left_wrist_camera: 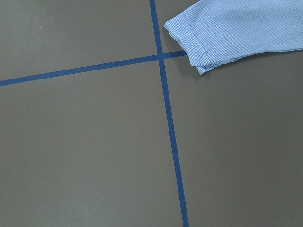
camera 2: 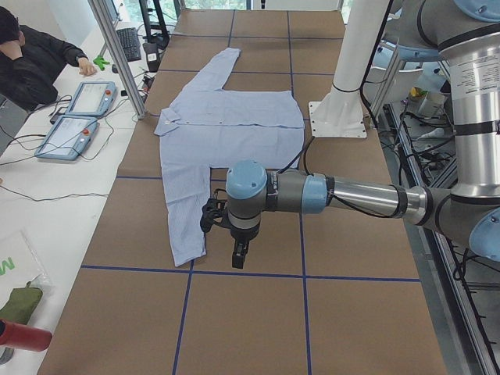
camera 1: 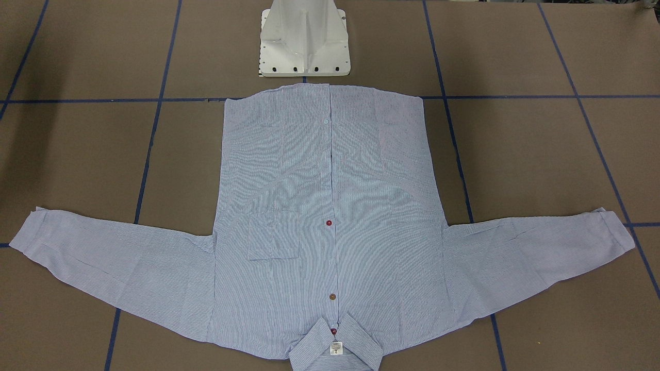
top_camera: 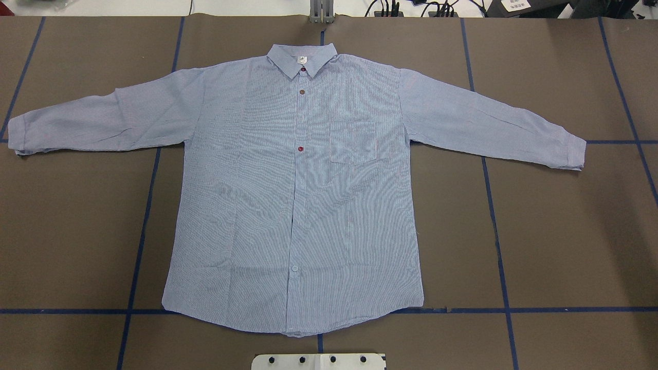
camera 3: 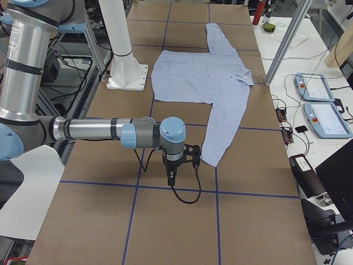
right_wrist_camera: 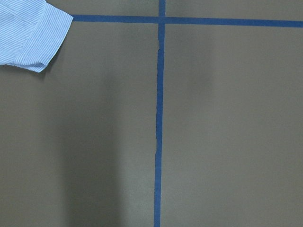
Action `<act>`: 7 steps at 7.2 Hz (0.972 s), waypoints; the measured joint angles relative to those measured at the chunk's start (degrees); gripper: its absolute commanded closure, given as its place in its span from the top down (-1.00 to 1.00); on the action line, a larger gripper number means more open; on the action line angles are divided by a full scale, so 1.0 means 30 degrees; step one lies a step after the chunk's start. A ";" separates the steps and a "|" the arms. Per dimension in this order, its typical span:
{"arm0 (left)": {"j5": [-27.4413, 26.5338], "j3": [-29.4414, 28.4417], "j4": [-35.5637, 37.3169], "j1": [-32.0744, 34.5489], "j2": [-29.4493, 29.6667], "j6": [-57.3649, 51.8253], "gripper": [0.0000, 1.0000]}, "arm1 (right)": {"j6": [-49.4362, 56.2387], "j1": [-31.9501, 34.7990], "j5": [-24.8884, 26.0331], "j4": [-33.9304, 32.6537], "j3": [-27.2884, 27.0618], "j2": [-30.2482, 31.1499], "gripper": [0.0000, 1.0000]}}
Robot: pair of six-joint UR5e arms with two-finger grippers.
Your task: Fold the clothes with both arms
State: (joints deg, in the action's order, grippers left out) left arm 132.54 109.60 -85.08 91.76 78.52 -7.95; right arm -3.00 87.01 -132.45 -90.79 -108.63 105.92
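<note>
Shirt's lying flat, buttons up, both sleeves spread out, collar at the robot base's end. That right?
Not quite. The shirt lies flat, buttons up, with both sleeves spread out, but the collar is at the end far from the pedestal base. It is the hem that lies at the base's end. The overhead exterior view shows it.

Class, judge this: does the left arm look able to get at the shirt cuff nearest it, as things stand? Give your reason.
Probably yes. The left arm holds its tool above the table right beside that cuff, and nothing stands between them.
</note>
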 measured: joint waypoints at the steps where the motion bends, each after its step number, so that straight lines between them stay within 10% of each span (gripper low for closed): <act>1: -0.0028 0.0150 -0.0008 -0.0009 0.0021 -0.0017 1.00 | -0.0003 0.0000 -0.0015 0.0006 -0.0024 -0.0002 1.00; 7: -0.0115 0.2756 -0.2960 -0.0010 0.0721 -0.0075 1.00 | -0.0208 -0.0007 -0.0125 0.5033 -0.0089 -0.0514 1.00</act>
State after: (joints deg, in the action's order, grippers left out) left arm 132.19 117.86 -93.96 91.73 80.68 -8.18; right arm -3.62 86.99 -132.83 -75.69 -108.90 104.37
